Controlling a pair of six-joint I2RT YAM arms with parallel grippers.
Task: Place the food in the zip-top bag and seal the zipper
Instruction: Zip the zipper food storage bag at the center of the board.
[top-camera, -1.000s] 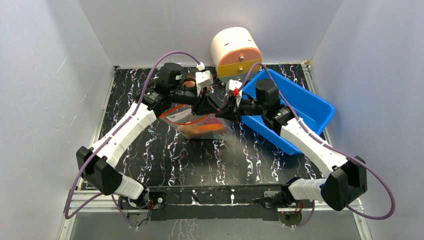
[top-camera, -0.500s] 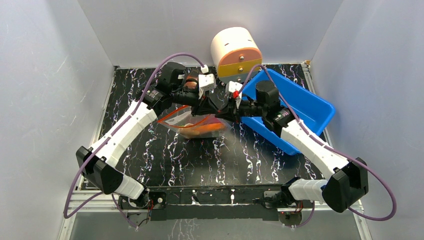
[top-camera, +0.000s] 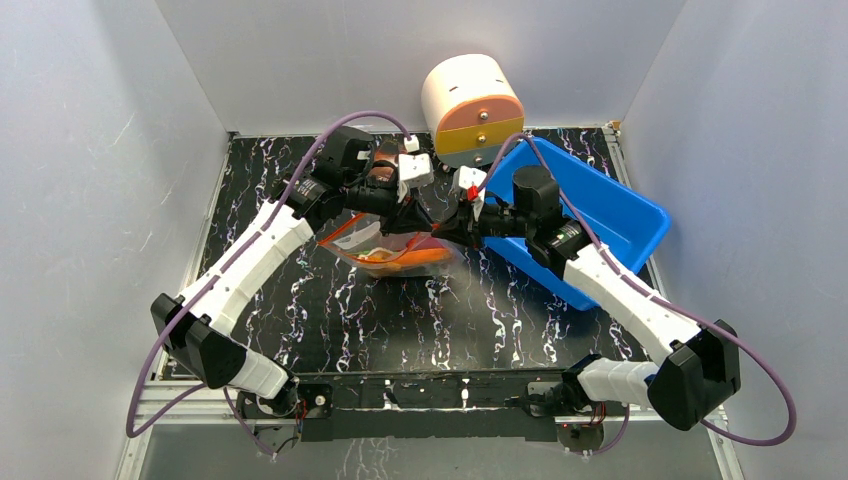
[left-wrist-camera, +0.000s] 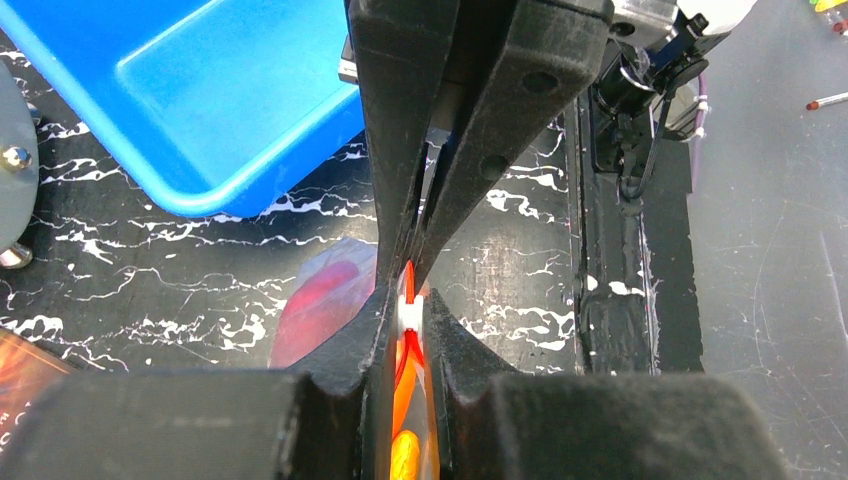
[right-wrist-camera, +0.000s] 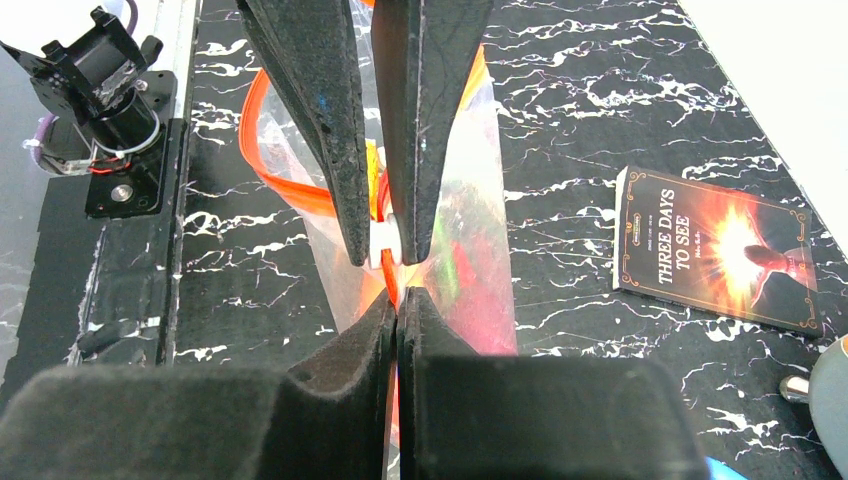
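The clear zip-top bag (top-camera: 385, 248) hangs between both grippers just above the table, with orange-brown and magenta food (top-camera: 408, 258) inside. My left gripper (top-camera: 413, 214) is shut on the small white slider of the red-orange zipper (left-wrist-camera: 410, 312). My right gripper (top-camera: 446, 222) is shut on the zipper strip (right-wrist-camera: 396, 292) right beside it, the fingertips of the two grippers almost touching. The zipper loops open on the bag's left side (top-camera: 340, 232). In the left wrist view the magenta piece (left-wrist-camera: 322, 300) shows through the plastic. Other foods are not clearly visible.
A blue tray (top-camera: 625, 215) lies at the right, under the right arm. A white and orange cylinder (top-camera: 470, 100) stands at the back. A dark paperback book (right-wrist-camera: 715, 250) lies behind the bag, mostly hidden by the left arm in the top view.
My left gripper has barely moved along the zipper, still close to the right gripper. The bag is in about the same place and its loop on the left is still open.
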